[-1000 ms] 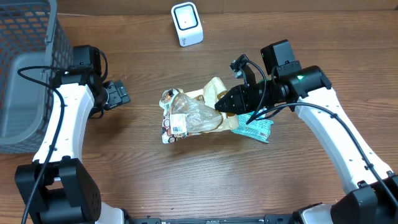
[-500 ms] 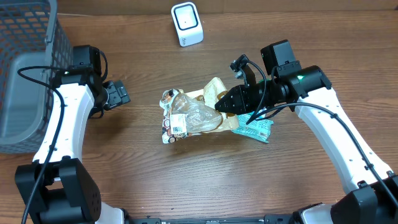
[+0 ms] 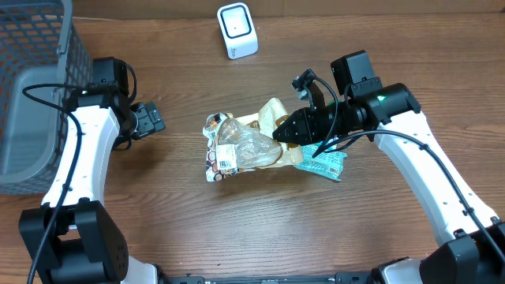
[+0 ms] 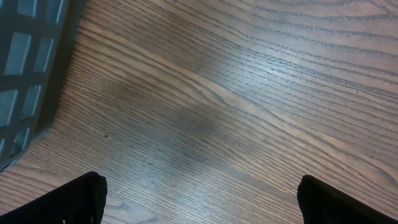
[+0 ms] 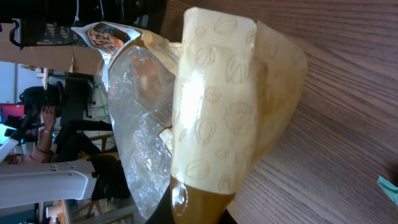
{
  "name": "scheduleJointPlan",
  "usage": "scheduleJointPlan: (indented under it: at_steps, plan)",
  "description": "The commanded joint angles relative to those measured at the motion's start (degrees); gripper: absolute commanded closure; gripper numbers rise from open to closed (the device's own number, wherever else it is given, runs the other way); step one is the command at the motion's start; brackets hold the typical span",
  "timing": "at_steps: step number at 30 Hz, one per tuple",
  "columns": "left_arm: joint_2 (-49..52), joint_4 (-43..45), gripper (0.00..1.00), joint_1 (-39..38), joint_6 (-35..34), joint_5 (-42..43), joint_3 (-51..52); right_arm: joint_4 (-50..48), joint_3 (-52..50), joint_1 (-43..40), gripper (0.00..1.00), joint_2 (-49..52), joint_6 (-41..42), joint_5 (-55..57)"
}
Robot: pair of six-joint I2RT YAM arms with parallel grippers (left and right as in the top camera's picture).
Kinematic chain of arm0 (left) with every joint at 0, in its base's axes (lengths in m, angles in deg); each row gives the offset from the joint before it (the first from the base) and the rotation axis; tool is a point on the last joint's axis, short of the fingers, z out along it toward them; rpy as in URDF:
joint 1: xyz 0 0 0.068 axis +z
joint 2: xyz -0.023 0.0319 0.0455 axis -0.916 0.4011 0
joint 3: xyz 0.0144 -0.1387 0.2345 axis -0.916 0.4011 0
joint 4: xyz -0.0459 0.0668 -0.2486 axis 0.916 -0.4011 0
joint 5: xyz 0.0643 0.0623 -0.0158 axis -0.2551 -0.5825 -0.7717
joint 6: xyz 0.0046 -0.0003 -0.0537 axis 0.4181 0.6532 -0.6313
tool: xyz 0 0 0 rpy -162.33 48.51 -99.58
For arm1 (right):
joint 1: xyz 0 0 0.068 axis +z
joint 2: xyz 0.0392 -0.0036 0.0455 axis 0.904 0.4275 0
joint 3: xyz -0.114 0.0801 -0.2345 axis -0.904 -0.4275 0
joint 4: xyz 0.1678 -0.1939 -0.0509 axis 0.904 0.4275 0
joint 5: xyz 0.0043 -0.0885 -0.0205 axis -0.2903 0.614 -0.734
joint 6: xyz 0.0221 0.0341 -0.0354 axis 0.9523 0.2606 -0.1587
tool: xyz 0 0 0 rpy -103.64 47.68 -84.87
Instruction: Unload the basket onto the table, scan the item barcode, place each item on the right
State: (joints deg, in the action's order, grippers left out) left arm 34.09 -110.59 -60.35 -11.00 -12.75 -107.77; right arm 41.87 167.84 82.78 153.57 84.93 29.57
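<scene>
The wooden surface (image 3: 260, 229) fills the overhead view. A grey mesh basket (image 3: 31, 47) stands at its far left corner. The left arm (image 3: 79, 158) reaches up along the basket's side, and the right arm (image 3: 418, 158) bends in from the right toward the middle.

The bag (image 3: 245, 146), a crumpled snack packet of clear film and tan printed paper, is held up over the middle of the surface with a white barcode label on its left end. In the right wrist view the bag (image 5: 211, 106) rises straight out from the camera, with the tan part in front and the clear film behind. A teal packet (image 3: 327, 164) lies just right of the bag, partly under it. The white scanner (image 3: 237, 30) stands near the far edge, well apart from the bag.

The right fingers (image 3: 282, 134) are closed on the bag's tan right edge. The left fingers (image 3: 151, 118) are spread wide over bare wood beside the basket, holding nothing. In the left wrist view the tips show only at the lower corners (image 4: 81, 199).
</scene>
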Motion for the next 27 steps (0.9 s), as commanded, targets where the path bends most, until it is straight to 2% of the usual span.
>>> scheduleJointPlan:
  at_steps: [1,27]
  plan:
    - [-1.29,0.0,0.0,-0.02,1.27,0.07,-0.31,-0.15,0.33,-0.15,0.96,-1.2,-0.68,-0.5]
    - [-1.29,0.0,0.0,-0.02,1.27,0.07,-0.31,2.51,0.33,-0.15,0.96,-1.2,-0.7,0.76]
